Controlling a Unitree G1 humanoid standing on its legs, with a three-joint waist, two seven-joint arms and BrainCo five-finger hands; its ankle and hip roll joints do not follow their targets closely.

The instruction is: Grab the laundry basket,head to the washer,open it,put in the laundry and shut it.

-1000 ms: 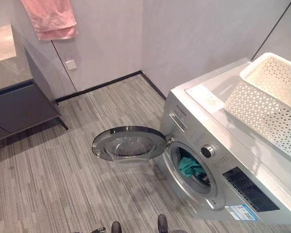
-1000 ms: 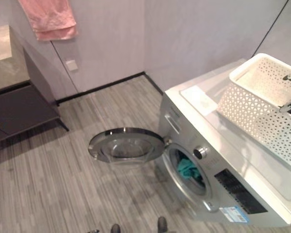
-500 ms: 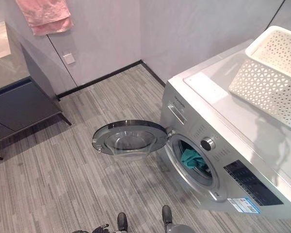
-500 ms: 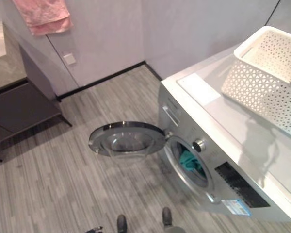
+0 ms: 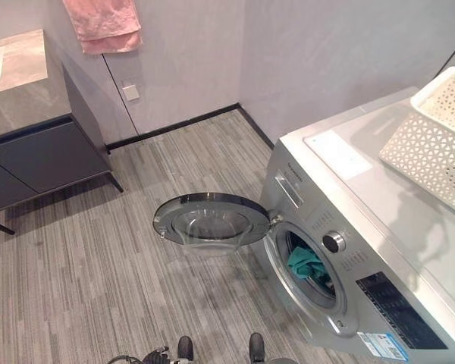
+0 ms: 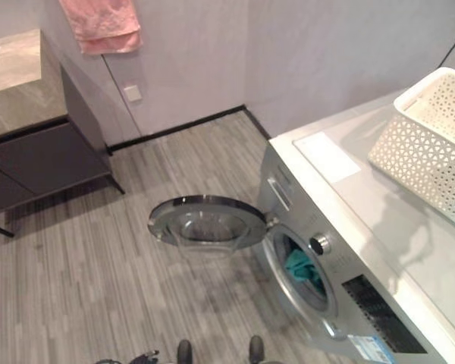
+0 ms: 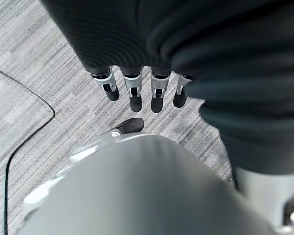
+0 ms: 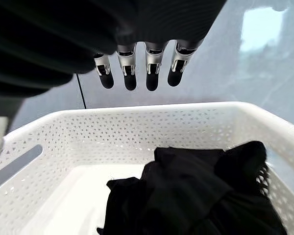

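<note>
Loading is the step in hand: washer point(image 5: 349, 265) door point(image 5: 211, 220) hangs open, teal cloth point(image 5: 307, 263) already in the drum. White basket point(image 8: 63, 161) sits on the washer top at 3 o'clock, dark laundry point(image 8: 196, 191) inside. Right hand point(image 8: 137, 68) hovers above it, fingers straight, empty; left hand point(image 7: 142, 88) likewise. Next: reach down for the dark laundry.

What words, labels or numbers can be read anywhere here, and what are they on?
None can be read.
Sticker on the washer front, lower corner: print too small to read.
Dark control panel: markings too small to read.
Laundry basket, open door, pink towel: no print visible.
</note>
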